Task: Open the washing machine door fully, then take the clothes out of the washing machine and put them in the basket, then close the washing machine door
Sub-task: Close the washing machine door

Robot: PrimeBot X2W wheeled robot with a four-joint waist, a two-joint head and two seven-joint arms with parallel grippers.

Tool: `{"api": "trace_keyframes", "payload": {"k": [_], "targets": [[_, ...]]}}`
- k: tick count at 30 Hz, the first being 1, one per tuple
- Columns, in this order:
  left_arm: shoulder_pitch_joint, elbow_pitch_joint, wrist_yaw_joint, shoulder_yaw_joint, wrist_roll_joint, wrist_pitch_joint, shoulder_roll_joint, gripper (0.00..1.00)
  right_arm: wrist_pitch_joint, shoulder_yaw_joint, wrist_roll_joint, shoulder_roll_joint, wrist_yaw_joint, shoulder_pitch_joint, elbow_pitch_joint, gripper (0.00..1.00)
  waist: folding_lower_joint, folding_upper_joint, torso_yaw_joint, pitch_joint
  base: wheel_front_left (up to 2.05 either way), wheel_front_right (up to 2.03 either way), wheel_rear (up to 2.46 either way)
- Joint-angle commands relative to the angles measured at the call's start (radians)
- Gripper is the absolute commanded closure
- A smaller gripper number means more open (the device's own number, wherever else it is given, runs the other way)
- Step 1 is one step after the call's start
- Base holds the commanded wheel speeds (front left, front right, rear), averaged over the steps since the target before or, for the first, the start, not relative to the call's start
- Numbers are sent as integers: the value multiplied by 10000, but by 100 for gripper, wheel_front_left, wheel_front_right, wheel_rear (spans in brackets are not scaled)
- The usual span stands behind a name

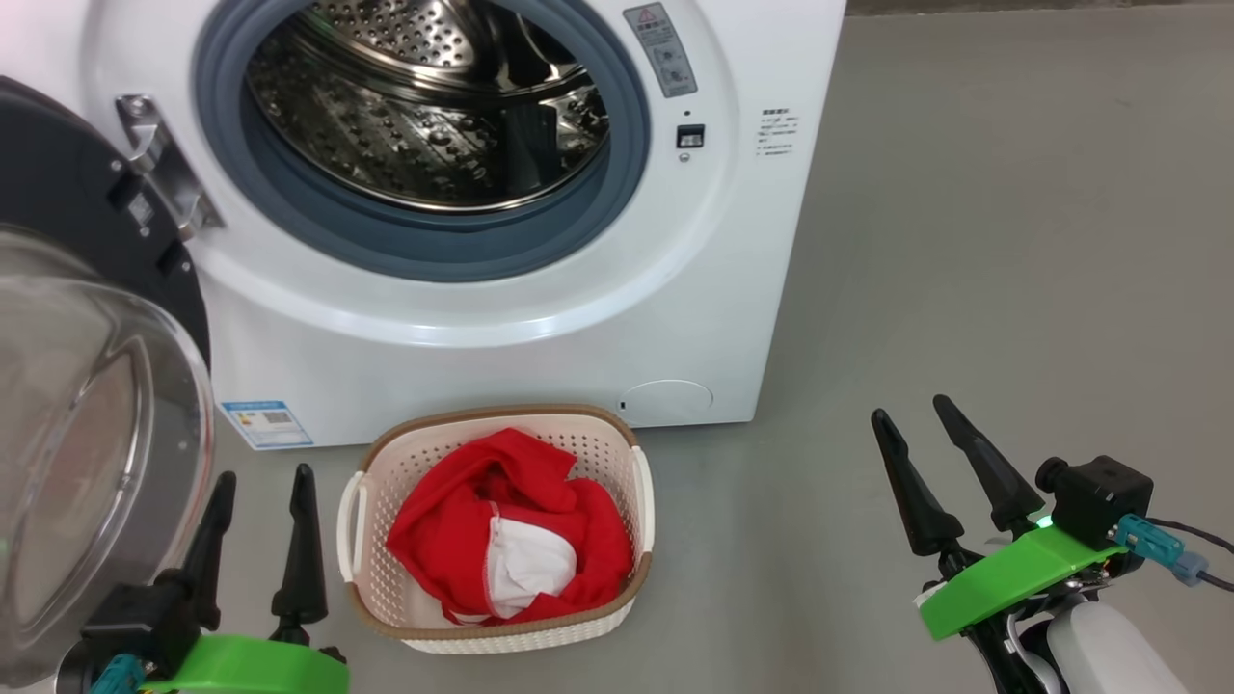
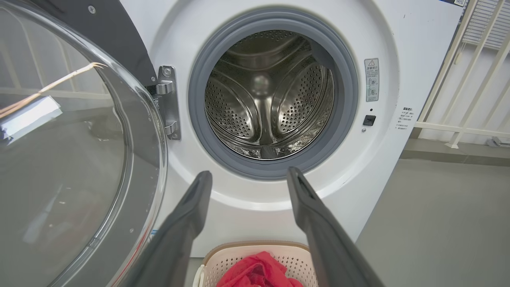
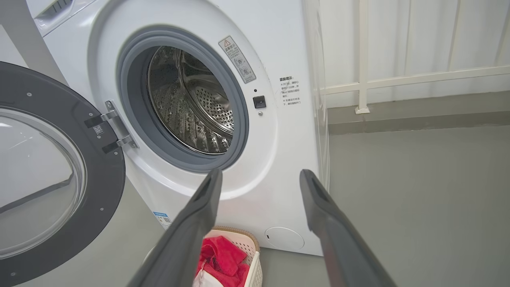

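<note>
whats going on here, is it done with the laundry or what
A two-armed robot is emptying a washing machine. The door stands swung open, the drum looks empty, and the red clothes lie in the basket on the floor. The left tool and right tool are open and hold nothing. The door is not yet closed.

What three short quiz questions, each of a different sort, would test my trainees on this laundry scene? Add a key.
1. True or false: the washing machine door is shut.
2. Where do the clothes lie? A in the drum; B in the basket; C on the floor.
3. Fill the gap: the left gripper and the right gripper both stand ____, holding nothing.
Key: 1 false; 2 B; 3 open.
</note>
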Motion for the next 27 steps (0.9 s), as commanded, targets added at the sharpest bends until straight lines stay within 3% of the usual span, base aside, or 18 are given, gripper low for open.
{"api": "trace_keyframes", "payload": {"k": [1,27], "targets": [[-275,-158,-72,388,156,-124,160,0,-120,147,27,-76,16,19,-269,0,-1,0,128,-9,0,0,0],[-30,68,330,410,437,-118,128,0,-120,491,167,-132,16,164,-78,0,-1,0,2503,-423,0,0,0]]}}
